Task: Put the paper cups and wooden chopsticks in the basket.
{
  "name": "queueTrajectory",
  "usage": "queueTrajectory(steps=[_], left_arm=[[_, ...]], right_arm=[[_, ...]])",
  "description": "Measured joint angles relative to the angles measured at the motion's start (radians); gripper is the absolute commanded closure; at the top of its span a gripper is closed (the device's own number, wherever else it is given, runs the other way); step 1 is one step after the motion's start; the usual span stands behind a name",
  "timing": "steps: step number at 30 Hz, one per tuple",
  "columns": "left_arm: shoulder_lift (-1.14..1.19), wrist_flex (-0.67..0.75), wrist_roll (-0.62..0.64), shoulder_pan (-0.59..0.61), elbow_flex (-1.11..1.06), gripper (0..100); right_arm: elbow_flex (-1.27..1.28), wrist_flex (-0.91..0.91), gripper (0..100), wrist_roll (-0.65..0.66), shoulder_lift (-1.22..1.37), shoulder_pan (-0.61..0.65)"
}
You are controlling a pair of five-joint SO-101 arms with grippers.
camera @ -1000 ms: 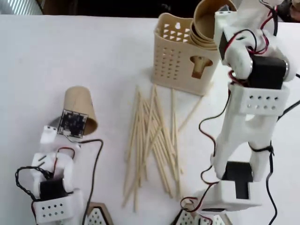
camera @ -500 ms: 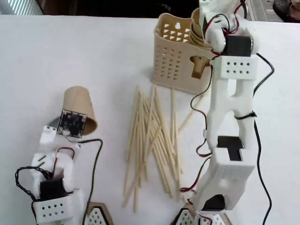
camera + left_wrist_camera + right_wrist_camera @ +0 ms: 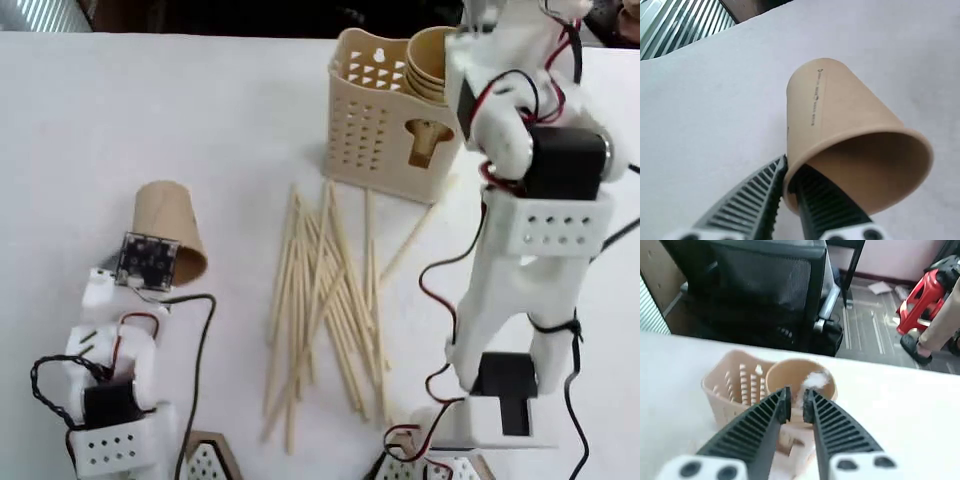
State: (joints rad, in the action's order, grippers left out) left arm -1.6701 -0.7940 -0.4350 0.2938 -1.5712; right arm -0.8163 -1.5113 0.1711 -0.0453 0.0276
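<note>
Brown paper cup (image 3: 170,235) lies on its side on the white table (image 3: 200,100), well to one side of the basket, its mouth turned toward the left arm. The left wrist view gives what the high view hides under the arm's camera board: the left gripper (image 3: 787,185) is clenched on the cup's (image 3: 850,140) rim, one ribbed finger inside the mouth and the other against the outer wall. Wooden chopsticks (image 3: 320,300) lie in a loose fan on the table between the two arms, their far ends close to the basket's foot. The beige perforated basket (image 3: 375,120) stands upright at the far side and holds a nested stack of cups (image 3: 430,60) in its end nearer the right arm (image 3: 530,200). From the right wrist view, the right gripper (image 3: 796,402) hangs above that stack (image 3: 800,380) and the basket (image 3: 735,385), its fingers drawn almost together with a thin gap, gripping nothing; a black office chair (image 3: 765,285) stands beyond the table.
</note>
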Motion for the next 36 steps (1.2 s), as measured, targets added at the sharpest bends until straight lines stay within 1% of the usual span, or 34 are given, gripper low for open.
queueTrajectory(steps=[3,4,7,10,12,15,18,20,24,27,32,36], left_arm=[[0.0,0.0,0.071,0.0,0.103,98],[0.0,0.0,0.091,0.0,0.143,98],[0.0,0.0,0.14,0.0,0.273,98],[0.0,0.0,0.18,-0.005,0.388,98],[-0.008,0.0,0.201,-0.048,0.453,98],[-0.015,0.0,0.226,-0.143,0.548,98],[0.043,0.0,0.235,-0.249,0.655,98],[0.123,-0.017,0.241,-0.302,0.738,98],[0.351,-0.103,0.241,-0.393,0.954,98],[0.532,-0.163,0.241,-0.471,1.142,98],[0.825,-0.213,0.241,-0.609,1.425,98],[1.039,-0.216,0.253,-0.674,1.591,98]], right_arm=[[0.0,-0.15,91.3,0.0,-0.014,0.0],[0.005,-0.172,92.4,0.0,-0.015,0.0],[0.078,-0.193,95.8,0.0,-0.04,-0.026],[0.195,-0.196,96.0,0.0,-0.074,-0.069],[0.284,-0.196,96.1,0.0,-0.095,-0.095],[0.431,-0.187,96.2,0.0,-0.13,-0.137],[0.609,-0.12,96.4,0.0,-0.166,-0.18],[0.749,-0.04,96.4,0.0,-0.195,-0.209],[1.036,0.16,96.4,0.0,-0.275,-0.255],[1.217,0.284,96.4,0.0,-0.353,-0.262],[1.432,0.425,96.4,0.0,-0.509,-0.288],[1.55,0.52,96.4,0.0,-0.618,-0.348]])
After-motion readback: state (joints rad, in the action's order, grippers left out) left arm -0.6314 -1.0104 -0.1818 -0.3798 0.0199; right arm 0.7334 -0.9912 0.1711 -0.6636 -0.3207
